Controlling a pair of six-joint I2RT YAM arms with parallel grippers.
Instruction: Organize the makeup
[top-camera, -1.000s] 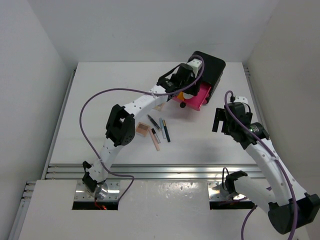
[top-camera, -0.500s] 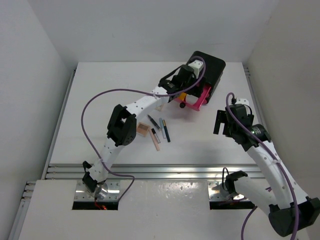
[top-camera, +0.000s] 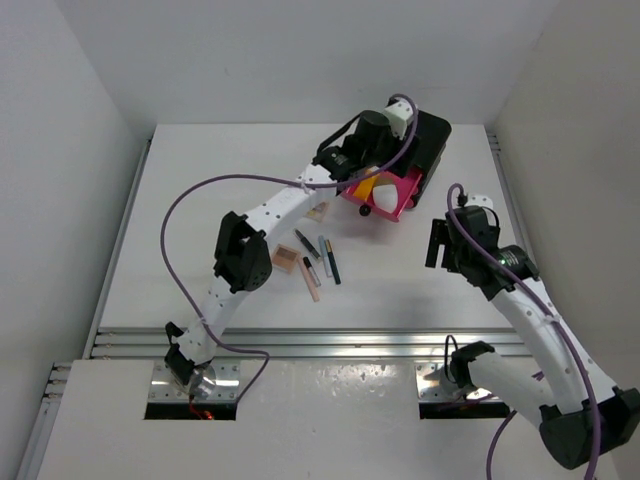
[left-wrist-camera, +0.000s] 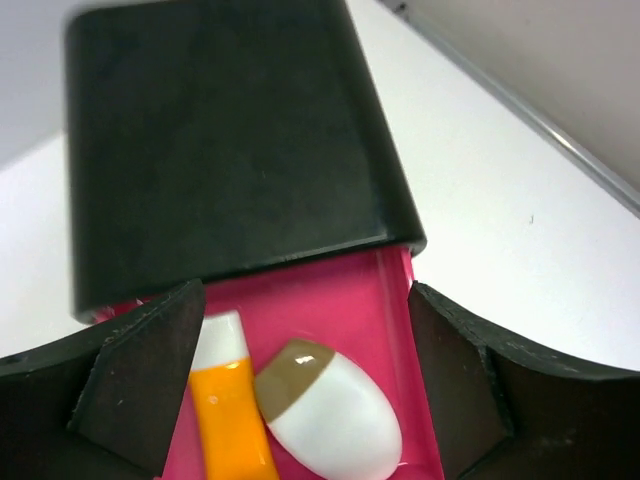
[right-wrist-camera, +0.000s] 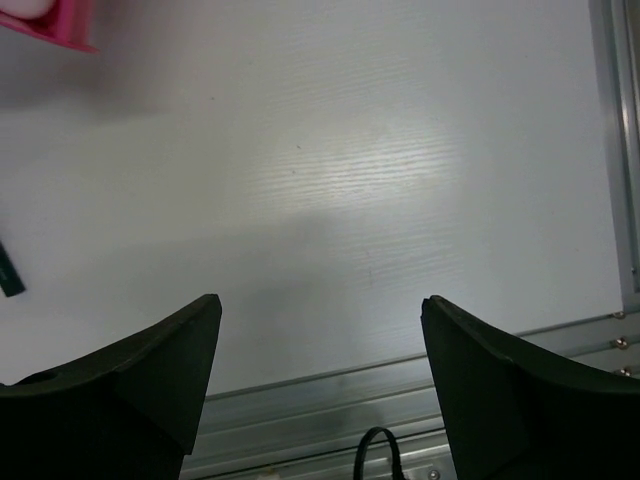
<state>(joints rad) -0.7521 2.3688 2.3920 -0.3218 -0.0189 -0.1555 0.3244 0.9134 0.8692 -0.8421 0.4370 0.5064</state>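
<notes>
The white oval puff (left-wrist-camera: 335, 410) with a tan end lies in the pink drawer (left-wrist-camera: 340, 290) beside an orange tube (left-wrist-camera: 232, 410). My left gripper (left-wrist-camera: 305, 292) hangs open just above them, touching neither. From above, the left gripper (top-camera: 372, 172) is over the drawer (top-camera: 398, 205) with the puff (top-camera: 388, 198) inside. Two peach palettes (top-camera: 287, 258) (top-camera: 318, 212) and several slim pencils (top-camera: 322, 258) lie mid-table. My right gripper (top-camera: 437, 243) is open over bare table, and the right wrist view shows the right gripper (right-wrist-camera: 320, 300) with nothing between its fingers.
The black box (top-camera: 428, 135) stands at the back right with its pink drawer pulled out toward the table's middle. A metal rail (right-wrist-camera: 400, 400) runs along the near table edge below the right gripper. White walls close in on both sides.
The left gripper has drawn up and back toward the box, uncovering the puff and orange tube lying in the drawer. The right arm has barely shifted.
</notes>
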